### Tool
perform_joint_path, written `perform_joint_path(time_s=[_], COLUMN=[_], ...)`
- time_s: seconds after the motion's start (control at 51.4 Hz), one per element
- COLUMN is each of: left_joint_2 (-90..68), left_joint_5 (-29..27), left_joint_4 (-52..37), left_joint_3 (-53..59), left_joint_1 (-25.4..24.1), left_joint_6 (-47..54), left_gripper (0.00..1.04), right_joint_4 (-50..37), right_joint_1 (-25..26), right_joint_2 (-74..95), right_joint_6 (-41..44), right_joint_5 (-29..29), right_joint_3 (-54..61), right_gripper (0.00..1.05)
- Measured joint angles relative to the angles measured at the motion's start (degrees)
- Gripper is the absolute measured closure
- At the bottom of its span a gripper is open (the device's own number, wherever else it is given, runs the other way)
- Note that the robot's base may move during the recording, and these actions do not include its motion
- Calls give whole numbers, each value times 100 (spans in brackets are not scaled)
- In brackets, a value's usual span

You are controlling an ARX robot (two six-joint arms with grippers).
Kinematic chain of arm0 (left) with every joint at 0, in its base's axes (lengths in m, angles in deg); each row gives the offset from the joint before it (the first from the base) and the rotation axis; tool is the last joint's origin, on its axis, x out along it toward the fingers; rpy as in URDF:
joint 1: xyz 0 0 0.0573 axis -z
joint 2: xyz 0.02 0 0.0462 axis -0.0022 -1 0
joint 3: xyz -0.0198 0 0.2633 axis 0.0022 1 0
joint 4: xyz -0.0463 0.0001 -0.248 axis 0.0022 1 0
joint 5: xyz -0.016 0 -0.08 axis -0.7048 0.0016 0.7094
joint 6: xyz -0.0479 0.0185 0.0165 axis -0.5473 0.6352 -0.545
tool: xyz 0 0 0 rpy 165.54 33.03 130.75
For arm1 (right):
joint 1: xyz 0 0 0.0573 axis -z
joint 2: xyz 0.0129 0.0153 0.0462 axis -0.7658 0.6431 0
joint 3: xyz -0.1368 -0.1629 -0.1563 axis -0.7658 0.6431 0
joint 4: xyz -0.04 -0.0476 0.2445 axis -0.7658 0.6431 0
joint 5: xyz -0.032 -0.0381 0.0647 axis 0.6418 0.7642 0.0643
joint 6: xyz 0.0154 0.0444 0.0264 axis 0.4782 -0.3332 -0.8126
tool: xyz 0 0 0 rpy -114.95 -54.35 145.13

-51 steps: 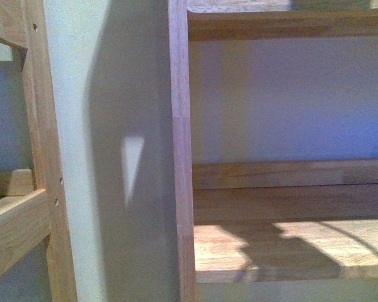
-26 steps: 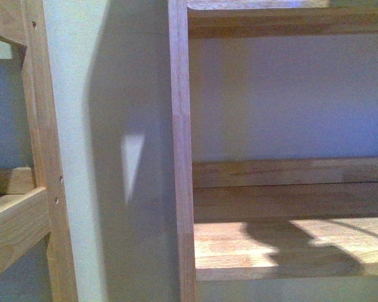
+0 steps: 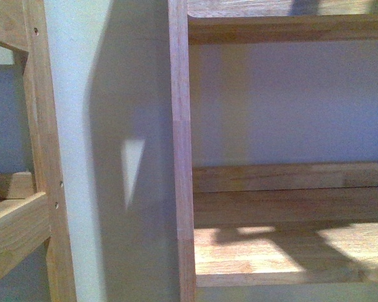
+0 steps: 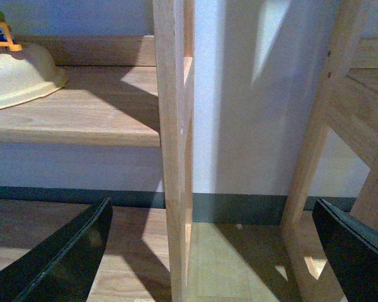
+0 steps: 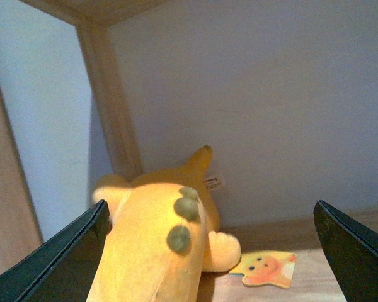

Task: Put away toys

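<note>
Plush toy (image 5: 160, 248), orange-yellow with two dull green spikes along its back, lies on a wooden shelf board (image 5: 340, 251) in the corner where a wooden upright (image 5: 110, 104) meets the pale wall. A white sewn tag (image 5: 212, 182) sits near its pointed tip; print unreadable. A square card (image 5: 268, 269) with an orange cartoon figure lies flat just beside it.

Right gripper (image 5: 208, 251): jaws spread wide, toy between them, nearer one finger, no contact evident.

Left gripper (image 4: 211, 251): jaws spread, empty, facing a shelf post (image 4: 173, 145) above the floor. A cream bowl-like object (image 4: 19, 78) rests on a low shelf (image 4: 82, 116).

Front view: bare wooden shelving (image 3: 290, 251), neither arm visible.
</note>
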Motion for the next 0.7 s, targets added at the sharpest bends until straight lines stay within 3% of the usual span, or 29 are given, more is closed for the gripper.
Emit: perform_joint_path(time_s=[0.136, 0.409, 0.584, 0.701], left_joint_2=[0, 0, 0, 0], left_joint_5=[0, 0, 0, 0], left_joint_4=[0, 0, 0, 0], left_joint_3=[0, 0, 0, 0], left_joint_1=[0, 0, 0, 0], left_joint_6=[0, 0, 0, 0], left_gripper=[6, 6, 6, 6], right_joint_4=[-208, -428, -385, -647], right_joint_1=[271, 1694, 2382, 2474], right_joint_2=[-1069, -3648, -4765, -5541], right_joint_6=[160, 256, 236, 289], right_joint_5=[-431, -1770, -2339, -2374], right_joint_3=[1228, 4417, 5943, 6940], right_gripper=[6, 6, 6, 6])
